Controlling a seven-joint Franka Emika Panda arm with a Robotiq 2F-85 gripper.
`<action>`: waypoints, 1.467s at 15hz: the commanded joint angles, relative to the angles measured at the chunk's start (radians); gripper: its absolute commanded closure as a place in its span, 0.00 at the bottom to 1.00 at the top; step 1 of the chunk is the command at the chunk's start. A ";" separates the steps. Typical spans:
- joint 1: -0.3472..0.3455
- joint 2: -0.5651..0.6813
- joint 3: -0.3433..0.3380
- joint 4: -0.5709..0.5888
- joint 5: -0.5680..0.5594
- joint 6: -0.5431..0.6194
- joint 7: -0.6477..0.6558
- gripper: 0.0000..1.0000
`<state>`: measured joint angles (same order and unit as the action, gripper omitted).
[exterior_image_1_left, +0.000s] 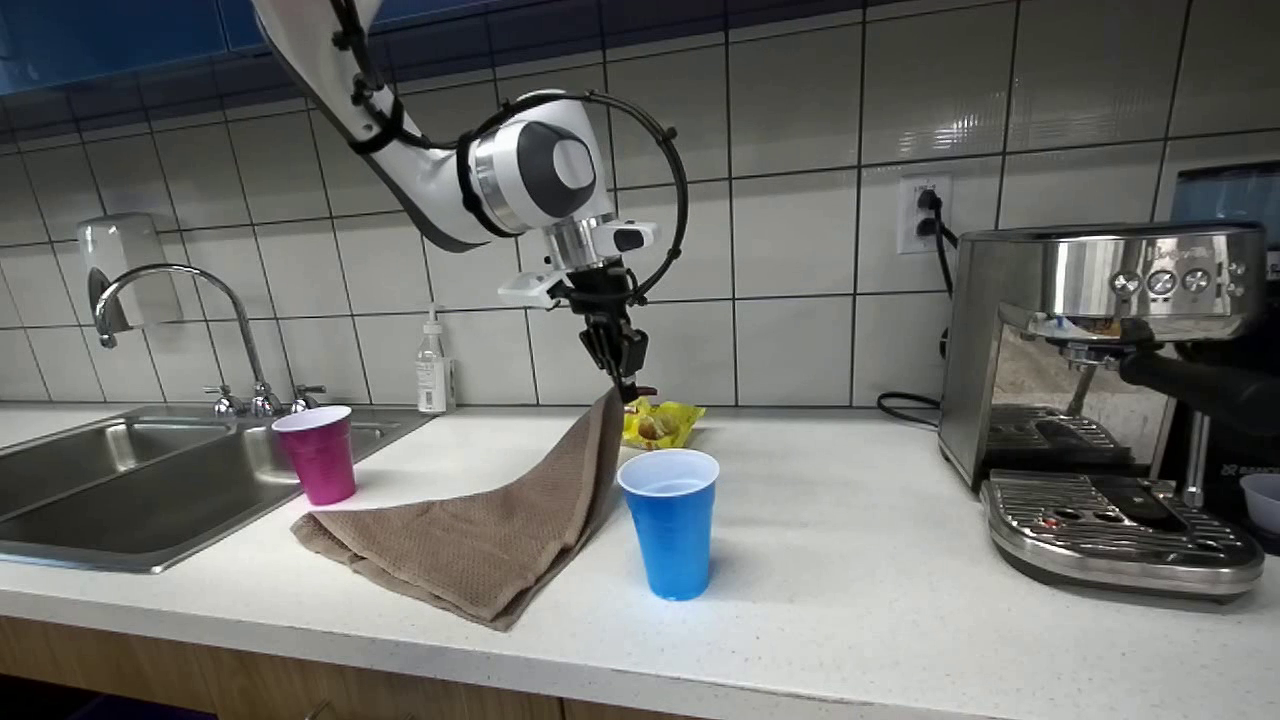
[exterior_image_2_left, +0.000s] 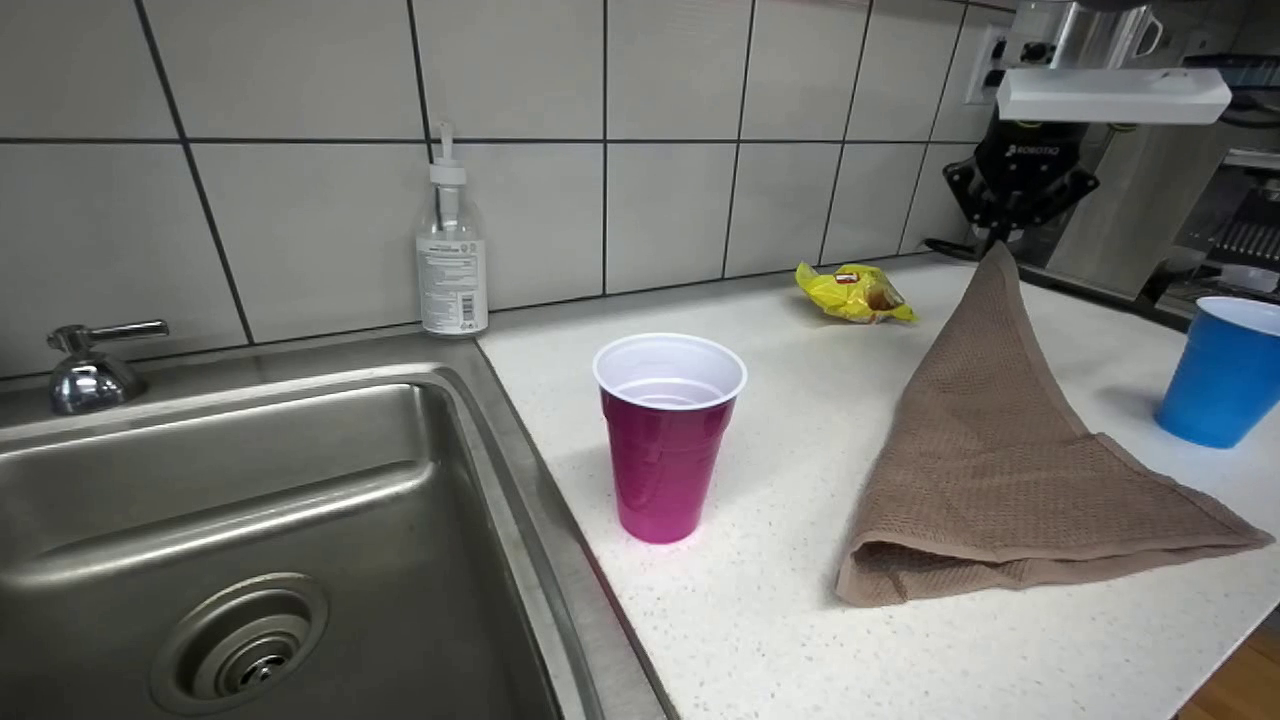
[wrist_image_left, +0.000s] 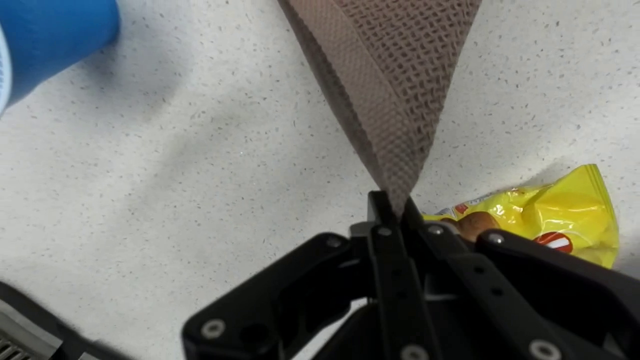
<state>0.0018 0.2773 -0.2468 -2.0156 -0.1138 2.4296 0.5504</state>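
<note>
A brown woven towel (exterior_image_1_left: 490, 545) hangs by one corner from my gripper (exterior_image_1_left: 626, 385), which is shut on that corner. The raised part slopes down to the counter, where the rest lies partly folded, as both exterior views show. In the wrist view, the towel's (wrist_image_left: 400, 100) tip is pinched between the black fingertips (wrist_image_left: 380, 202). A blue cup (exterior_image_1_left: 672, 535) stands upright close beside the towel. Behind the towel is a yellow snack packet (exterior_image_2_left: 855, 292), partly covered by the gripper in the wrist view.
A magenta cup (exterior_image_2_left: 668, 460) stands upright by the edge of the steel sink (exterior_image_2_left: 480, 440). At the tiled wall stands a pump bottle (exterior_image_2_left: 452, 270). An espresso machine (exterior_image_1_left: 1110, 400) occupies the counter's far side, and its cord runs to a wall outlet (exterior_image_1_left: 922, 215).
</note>
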 joint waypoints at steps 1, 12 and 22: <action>0.003 -0.089 0.007 -0.078 -0.047 0.014 0.038 0.99; -0.010 -0.229 0.058 -0.199 -0.115 0.010 0.086 0.99; -0.021 -0.325 0.120 -0.283 -0.118 -0.005 0.157 0.99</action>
<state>0.0030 0.0161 -0.1584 -2.2498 -0.1988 2.4309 0.6528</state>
